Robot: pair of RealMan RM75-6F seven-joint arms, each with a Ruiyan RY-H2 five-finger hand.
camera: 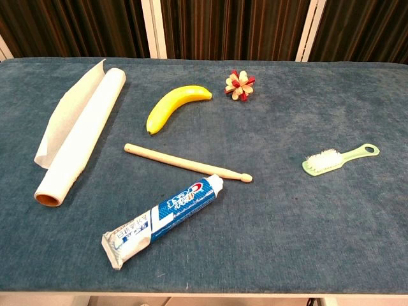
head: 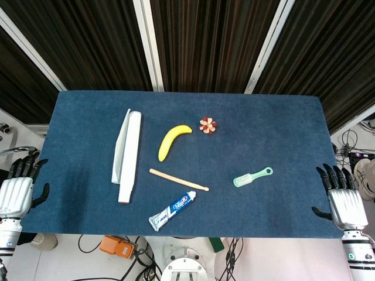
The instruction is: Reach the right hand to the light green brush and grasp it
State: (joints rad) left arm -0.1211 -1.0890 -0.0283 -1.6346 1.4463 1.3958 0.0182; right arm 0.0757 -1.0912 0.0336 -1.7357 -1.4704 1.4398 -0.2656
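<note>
Toothpaste tube [camera: 164, 220] sits closest to the front table edge, lying diagonally, left of and nearer than the light green brush [camera: 339, 159]. Bare blue table cloth [camera: 306, 242] runs from the brush to the front and right edges. Right hand [head: 343, 198] hangs off the table's right front corner, fingers spread, holding nothing, well apart from the brush. Left hand [head: 19, 186] is off the left edge, also unclenched and empty.

Brush lies flat on the right half of the table, long axis diagonal: bristle end toward the front-left, looped handle end toward the back-right (bristles up, white).

Wooden stick [camera: 187, 163] lies left of the brush, just behind the toothpaste. Further left, a paper roll [camera: 78, 137]. Behind the stick, a banana [camera: 174, 106]; beside it, a small red-and-cream flower-shaped thing [camera: 240, 85], far-left of the brush.
</note>
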